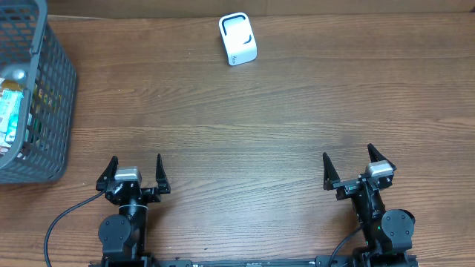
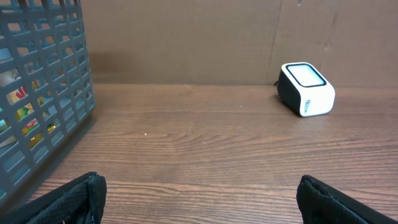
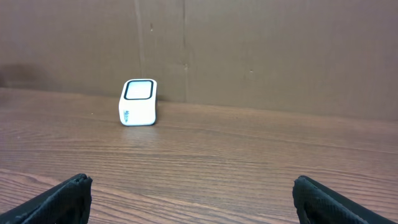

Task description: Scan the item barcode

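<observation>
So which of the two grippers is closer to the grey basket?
The left gripper, sitting just beside the basket near its corner. The right gripper, also open, sits far off on the opposite side.

The basket (image 1: 56,89) is cut off by the overhead view's left edge. The packets (image 1: 11,111) inside are half hidden behind its mesh, labels unreadable. The print on the scanner (image 2: 306,89) is too small to read.

The basket (image 1: 58,104) sits at the left, the scanner (image 1: 238,39) far back, centre.
</observation>
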